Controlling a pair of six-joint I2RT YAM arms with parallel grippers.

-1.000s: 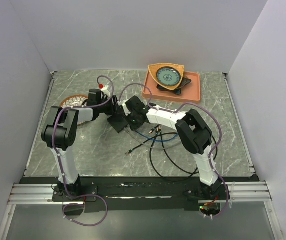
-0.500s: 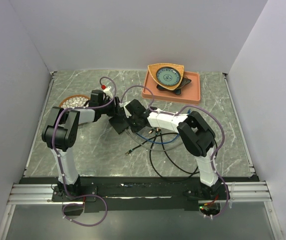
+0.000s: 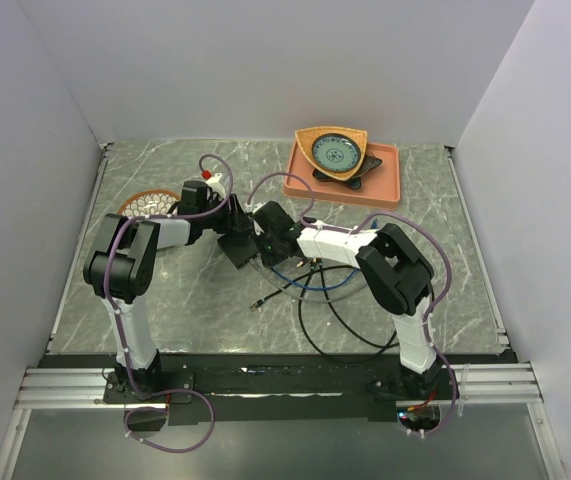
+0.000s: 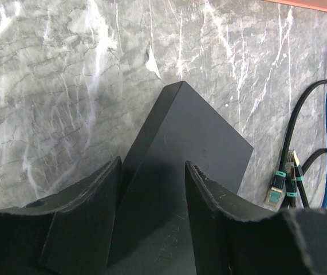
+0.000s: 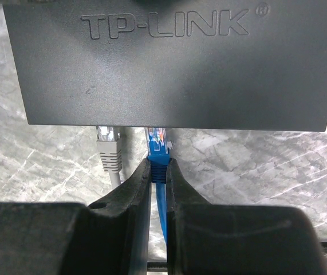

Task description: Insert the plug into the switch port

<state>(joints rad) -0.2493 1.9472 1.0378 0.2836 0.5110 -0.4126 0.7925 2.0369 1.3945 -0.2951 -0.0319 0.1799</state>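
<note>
The flat matte-black box, marked TP-LINK, sits mid-table and is held tilted. My left gripper is closed partway on its far end. In the left wrist view the box fills the gap between the fingers of that gripper. My right gripper is shut on a blue plug. The plug sticks out past the fingertips of that gripper and its clear tip touches the box's near edge. The port openings on that edge are hidden from every view.
A grey plug lies just left of the blue one at the same edge. Black and blue cables loop to the right of the right gripper, and loose plugs lie beside the box. An orange tray is at the back right and a wicker bowl at the left.
My right gripper has shifted slightly nearer the box's edge with the blue plug, dragging the cables. My left wrist has moved a little to the right. The box has stayed about where it was.
</note>
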